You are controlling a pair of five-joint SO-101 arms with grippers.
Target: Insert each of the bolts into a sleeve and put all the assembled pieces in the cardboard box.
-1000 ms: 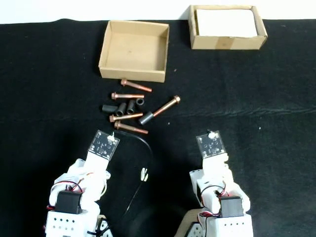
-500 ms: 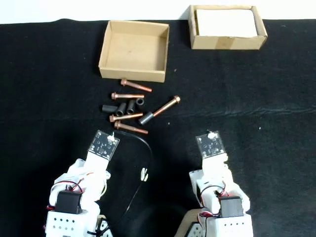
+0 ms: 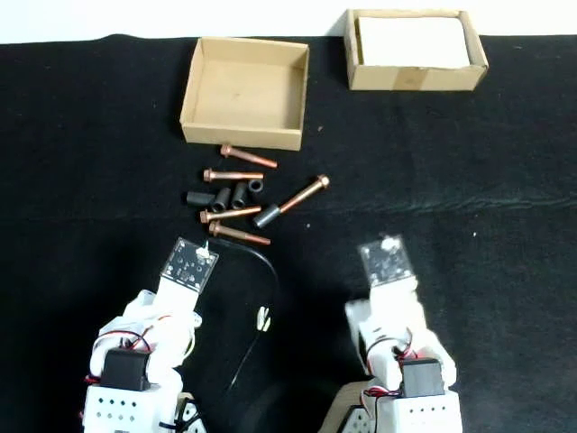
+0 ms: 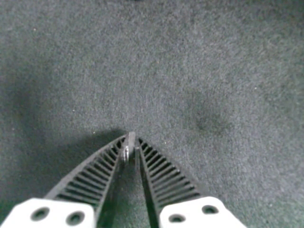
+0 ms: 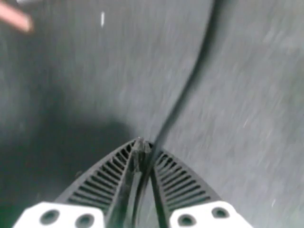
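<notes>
High view, 5 bolts (image 3: 233,175), 5 sleeves (image 3: 221,198), 2 cardbd boxes (image 3: 242,135)

An open brown cardboard box (image 3: 242,136) sits on the black cloth (image 3: 469,225), its bare floor showing. Just in front of it lie four copper-coloured bolts (image 3: 233,175), flat and roughly side by side, with four loose black sleeves (image 3: 221,198) clustered among them. Just beside the cluster a fifth bolt (image 3: 306,192) lies slanted, head toward the far side, its threaded end inside a fifth sleeve (image 3: 265,216).
</notes>
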